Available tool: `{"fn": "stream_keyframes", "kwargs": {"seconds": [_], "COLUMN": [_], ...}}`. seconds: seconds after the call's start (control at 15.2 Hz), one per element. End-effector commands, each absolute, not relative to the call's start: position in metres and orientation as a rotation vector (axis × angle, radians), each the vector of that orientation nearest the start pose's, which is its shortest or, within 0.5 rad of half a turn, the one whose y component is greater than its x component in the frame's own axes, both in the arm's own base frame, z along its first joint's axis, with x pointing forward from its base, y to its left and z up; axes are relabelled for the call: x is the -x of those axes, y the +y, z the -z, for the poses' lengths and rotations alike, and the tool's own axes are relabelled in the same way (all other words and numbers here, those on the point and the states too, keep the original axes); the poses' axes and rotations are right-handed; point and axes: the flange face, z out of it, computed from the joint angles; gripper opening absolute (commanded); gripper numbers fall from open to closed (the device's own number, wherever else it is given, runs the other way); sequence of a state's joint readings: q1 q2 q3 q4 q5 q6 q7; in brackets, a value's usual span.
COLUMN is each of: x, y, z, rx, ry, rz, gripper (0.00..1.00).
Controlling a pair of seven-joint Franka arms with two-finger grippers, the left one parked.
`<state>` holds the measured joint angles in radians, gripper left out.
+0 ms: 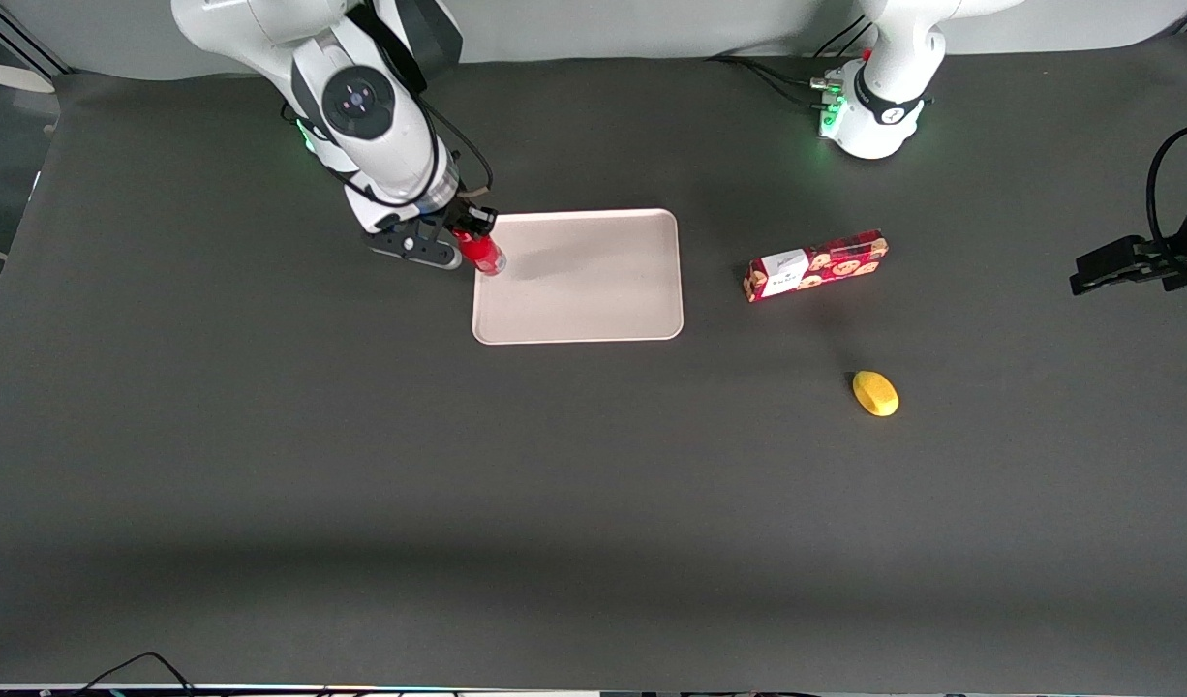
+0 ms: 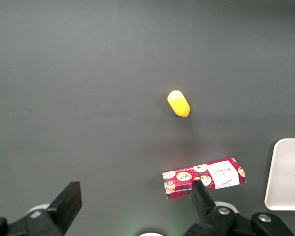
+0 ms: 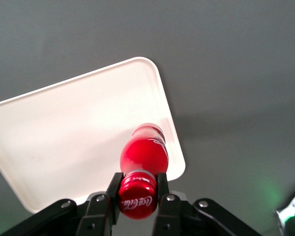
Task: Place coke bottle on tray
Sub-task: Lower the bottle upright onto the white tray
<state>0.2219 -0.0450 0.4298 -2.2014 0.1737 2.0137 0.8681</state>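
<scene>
**Bottle held over the tray's edge**

Fingers (image 3: 162, 189) of the gripper (image 3: 137, 189) are pinching the coke bottle (image 3: 143, 156) by its red cap, one on each side. In the front view, the bottle (image 1: 478, 251) is hanging at the tray (image 1: 593, 290) edge nearest the working arm, left of frame centre. A red cookie box (image 1: 815, 265) is lying on the counter (image 1: 361, 465) toward the parked arm's end, with a yellow object (image 1: 875, 393) nearer the front camera.
</scene>
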Motion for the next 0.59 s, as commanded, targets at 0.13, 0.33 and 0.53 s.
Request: {"fn": "stream_keyframes", "kwargs": {"seconds": [0.13,0.33,0.53], "x": [-0.387,-0.381,-0.383], "y": [0.326,0.339,0.340], "z": [-0.348,-0.334,-0.332], "rx": [3.050,3.050,3.041], "ry": [0.511,0.541,0.573], "rz": [-0.299,-0.294,-0.291], "gripper": [0.00,0.04,1.00]}}
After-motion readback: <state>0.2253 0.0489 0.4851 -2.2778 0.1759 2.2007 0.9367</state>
